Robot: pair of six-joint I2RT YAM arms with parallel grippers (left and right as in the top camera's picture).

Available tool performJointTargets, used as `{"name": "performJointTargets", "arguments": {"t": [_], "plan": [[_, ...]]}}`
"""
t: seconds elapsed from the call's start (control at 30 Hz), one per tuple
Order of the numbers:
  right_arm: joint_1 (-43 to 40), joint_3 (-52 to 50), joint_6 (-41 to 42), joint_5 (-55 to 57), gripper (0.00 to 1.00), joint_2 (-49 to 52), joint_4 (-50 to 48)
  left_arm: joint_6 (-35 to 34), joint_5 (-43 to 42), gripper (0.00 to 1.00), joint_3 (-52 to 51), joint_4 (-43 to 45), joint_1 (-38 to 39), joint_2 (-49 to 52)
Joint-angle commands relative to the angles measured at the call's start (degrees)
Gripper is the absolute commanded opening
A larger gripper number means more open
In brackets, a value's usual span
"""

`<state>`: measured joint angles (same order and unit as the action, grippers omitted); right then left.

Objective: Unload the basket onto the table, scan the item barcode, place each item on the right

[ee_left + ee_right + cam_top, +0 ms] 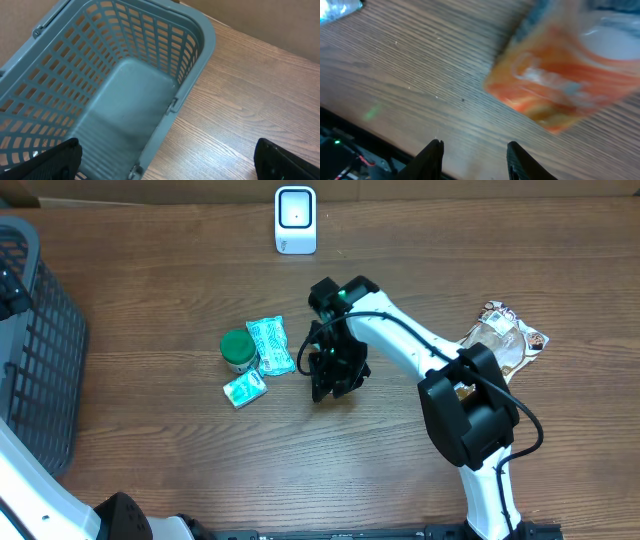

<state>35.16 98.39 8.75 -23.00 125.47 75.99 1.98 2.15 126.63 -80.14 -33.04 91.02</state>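
Observation:
The white barcode scanner [296, 220] stands at the table's far edge. My right gripper [333, 372] hangs low over the middle of the table, just right of the green items. In the right wrist view its fingers [431, 159] stand apart with only bare wood between them; the right gripper [475, 160] is open. A blurred orange packet [560, 80] lies on the table a little beyond the fingertips, apart from them; the arm hides it in the overhead view. My left gripper [167, 165] is wide open over the basket's rim, holding nothing.
A grey plastic basket [40, 350] [195, 60] fills the left edge. A green round tub [238, 350], a teal packet [270, 345] and a small green packet [244, 390] lie together left of the right gripper. A brown snack bag [505, 340] lies at the right.

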Motion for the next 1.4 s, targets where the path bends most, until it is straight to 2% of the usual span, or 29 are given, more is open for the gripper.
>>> {"name": "performJointTargets", "arguments": {"t": [0.0,0.4,0.57,0.73,0.9,1.1,1.37], "plan": [[1.29,-2.05,0.48,2.43,0.38,-1.01,-1.60,-0.50,-0.46,0.99,-0.26,0.20,-0.04,-0.28],[-0.92,-4.92,1.90,14.51,0.38,-1.01,-4.00,-0.50,-0.46,1.00,-0.26,0.20,-0.04,-0.28],[-4.04,-4.92,1.86,15.47,0.38,-1.01,-6.47,-0.50,-0.46,1.00,-0.26,0.20,-0.04,-0.28],[-6.75,-4.31,-0.46,11.15,0.34,-1.86,-5.62,-0.52,-0.46,1.00,-0.26,0.20,-0.04,-0.28],[-9.64,-3.41,-1.75,6.51,0.37,-5.81,-4.44,-0.52,-0.46,1.00,-0.26,0.20,-0.04,-0.28],[-14.10,-3.69,-1.77,-1.18,0.41,-6.86,-9.92,-0.52,-0.46,1.00,-0.26,0.20,-0.04,-0.28],[-14.32,-7.43,-1.77,-3.69,0.42,-5.55,-16.41,-0.52,-0.46,0.99,-0.26,0.20,-0.04,-0.28]]}}
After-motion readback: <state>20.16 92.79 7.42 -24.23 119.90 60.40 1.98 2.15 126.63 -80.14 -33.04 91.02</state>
